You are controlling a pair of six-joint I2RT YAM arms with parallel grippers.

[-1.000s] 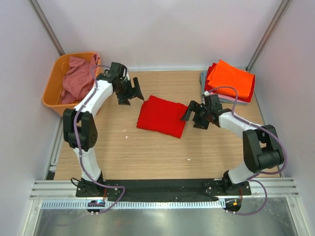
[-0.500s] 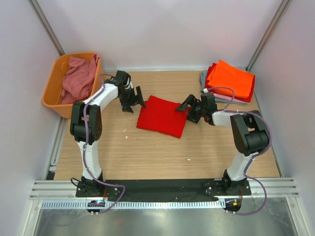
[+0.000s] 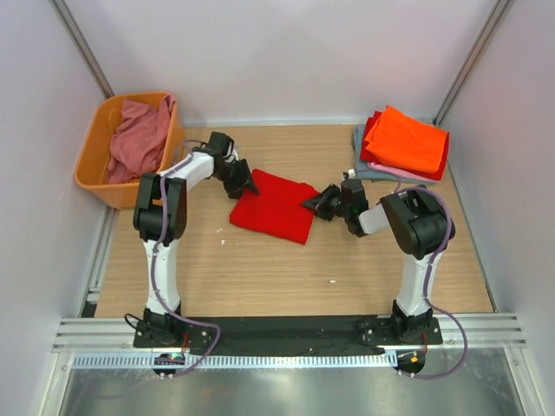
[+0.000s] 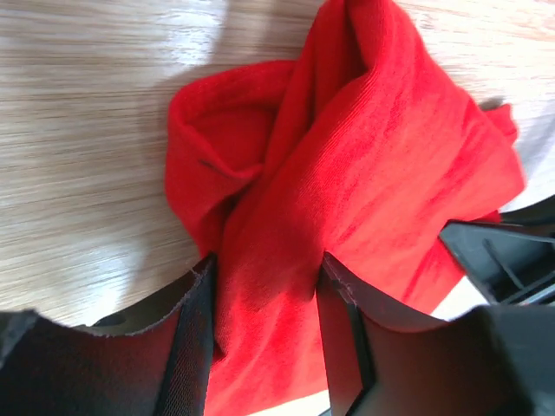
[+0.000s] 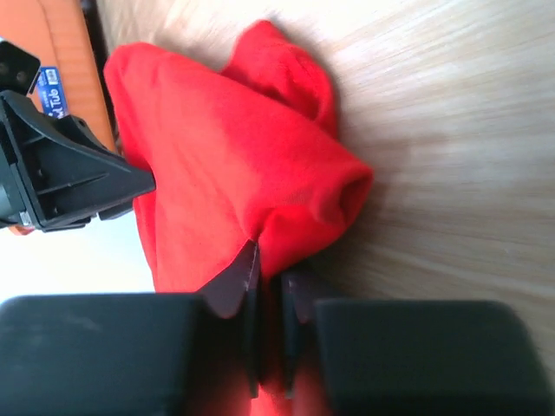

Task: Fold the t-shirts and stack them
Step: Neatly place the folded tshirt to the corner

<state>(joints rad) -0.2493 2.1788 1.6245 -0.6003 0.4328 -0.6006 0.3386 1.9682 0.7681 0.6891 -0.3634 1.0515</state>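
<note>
A bright red folded t-shirt (image 3: 273, 206) lies mid-table. My left gripper (image 3: 245, 182) is at its far left corner, and in the left wrist view the fingers (image 4: 265, 264) are part open around a bunched fold of the red cloth (image 4: 381, 165). My right gripper (image 3: 314, 204) is at the shirt's right edge. Its jaws (image 5: 270, 264) are nearly together, pinching the rolled red edge (image 5: 217, 156). A stack of folded t-shirts sits at the back right, orange on top (image 3: 414, 139) with red, pink and grey-blue layers under it.
An orange plastic basket (image 3: 94, 156) at the back left holds a crumpled dusty rose shirt (image 3: 139, 139). The stack's grey-blue bottom layer (image 3: 361, 147) sticks out just behind my right arm. White walls close in the table on three sides.
Both grippers came in from beside the red shirt to its left corner and right edge and the right one closed on the cloth. The shirt bunched and shifted slightly left.
</note>
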